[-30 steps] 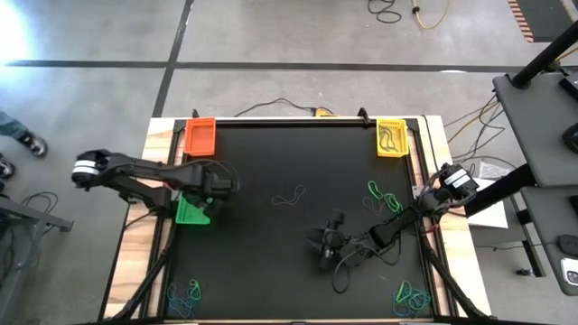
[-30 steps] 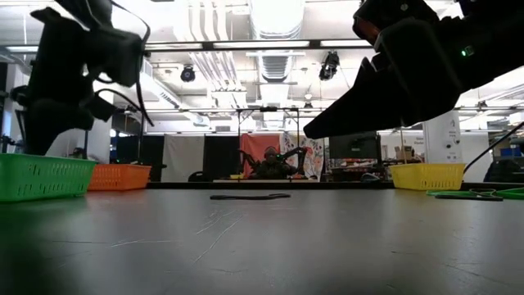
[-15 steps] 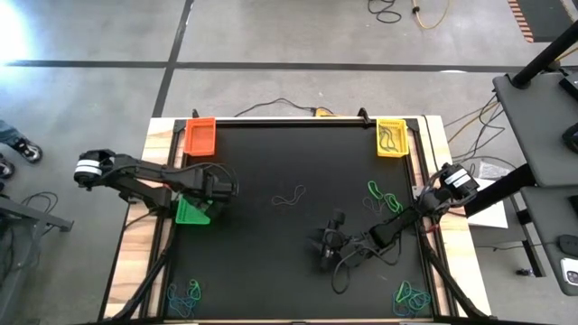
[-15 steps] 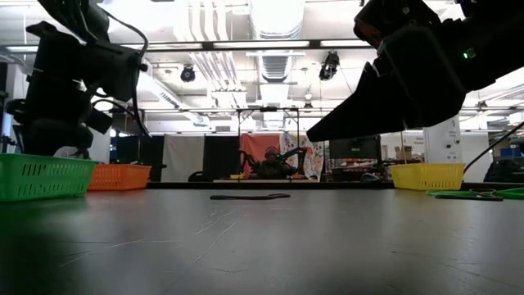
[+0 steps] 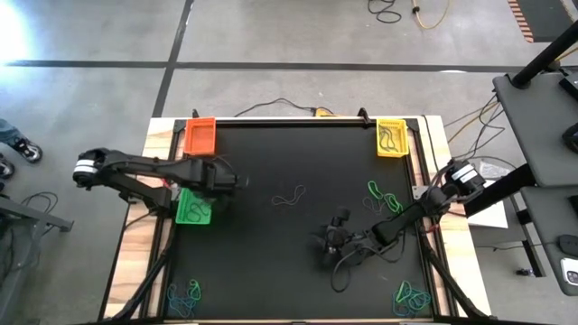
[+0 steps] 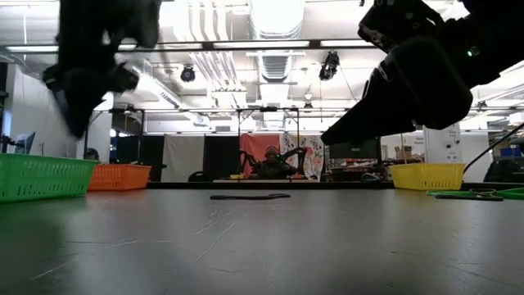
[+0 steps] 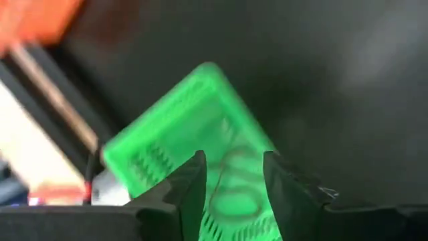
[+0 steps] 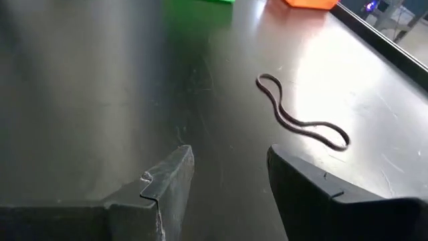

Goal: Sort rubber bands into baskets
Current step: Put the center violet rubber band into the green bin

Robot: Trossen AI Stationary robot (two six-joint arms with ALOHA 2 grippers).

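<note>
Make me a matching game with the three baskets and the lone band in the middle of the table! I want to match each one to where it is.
Things:
1. orange basket
2. yellow basket
3. green basket
4. lone rubber band

Places:
A. far right corner of the black mat
B. middle of the mat, on its own
C. far left corner of the mat
D. left edge, below the left claw

Pairs: 1-C, 2-A, 3-D, 4-B
</note>
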